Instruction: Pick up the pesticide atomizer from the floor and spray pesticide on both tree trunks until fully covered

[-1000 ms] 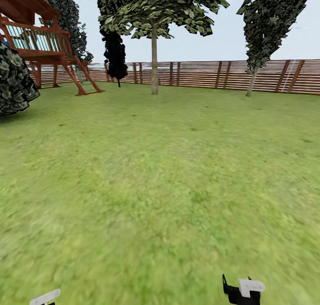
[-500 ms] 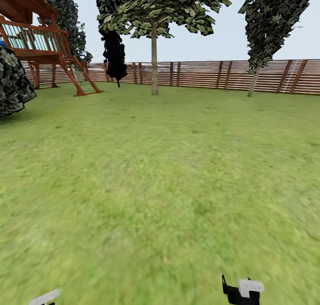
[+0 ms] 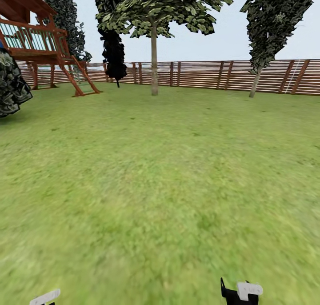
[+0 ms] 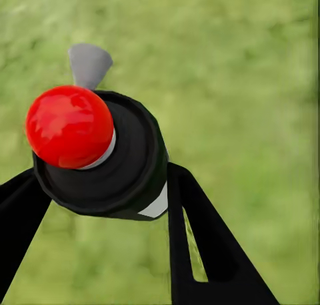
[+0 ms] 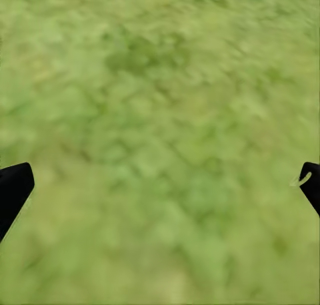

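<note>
At nine o'clock in the left wrist view, the left claw [image 4: 107,185] clamps its black fingers [image 4: 200,251] around the pesticide atomizer [image 4: 100,158], its red round knob facing the camera above the grass [image 4: 253,85]. In the head view, a smooth-trunked tree [image 3: 154,60] stands at twelve o'clock before the fence [image 3: 213,74]. The right claw [image 5: 160,185] is spread wide over lawn.

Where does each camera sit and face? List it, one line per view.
Head view: on the head, facing forward over lawn to a tree trunk and fence; arm parts at lower edge.
Left wrist view: down along black left fingers holding the pesticide atomizer.
Right wrist view: down between spread right fingers.
Shared: lawn in all.
</note>
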Available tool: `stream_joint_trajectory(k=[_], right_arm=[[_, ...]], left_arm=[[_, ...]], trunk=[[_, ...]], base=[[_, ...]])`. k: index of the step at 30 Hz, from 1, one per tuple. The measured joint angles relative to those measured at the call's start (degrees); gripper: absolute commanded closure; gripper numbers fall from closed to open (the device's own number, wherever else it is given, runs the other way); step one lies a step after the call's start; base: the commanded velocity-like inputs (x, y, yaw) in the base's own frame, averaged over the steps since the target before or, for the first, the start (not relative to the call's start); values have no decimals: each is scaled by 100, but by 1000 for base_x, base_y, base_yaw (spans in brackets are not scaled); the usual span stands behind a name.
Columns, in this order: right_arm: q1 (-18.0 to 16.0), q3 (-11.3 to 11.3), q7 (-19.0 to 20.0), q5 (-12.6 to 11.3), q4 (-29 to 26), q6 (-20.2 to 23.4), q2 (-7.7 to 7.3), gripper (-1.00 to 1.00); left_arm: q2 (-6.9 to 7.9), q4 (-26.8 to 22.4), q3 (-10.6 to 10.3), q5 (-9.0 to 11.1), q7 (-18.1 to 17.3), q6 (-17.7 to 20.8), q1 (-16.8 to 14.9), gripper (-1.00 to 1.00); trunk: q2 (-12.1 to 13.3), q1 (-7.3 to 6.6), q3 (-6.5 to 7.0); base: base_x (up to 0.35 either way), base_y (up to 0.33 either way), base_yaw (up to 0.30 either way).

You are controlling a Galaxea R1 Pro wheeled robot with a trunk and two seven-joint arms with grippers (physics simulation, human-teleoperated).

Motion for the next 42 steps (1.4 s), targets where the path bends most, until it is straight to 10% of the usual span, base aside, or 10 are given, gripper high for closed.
stream_joint_trajectory(k=[42], right_arm=[[1,1,-1,1,14,0,-1,-100]], left_arm=[[0,0,0,-3,0,-2,1,100]], trunk=[[0,0,0]], base=[[340,0,0]])
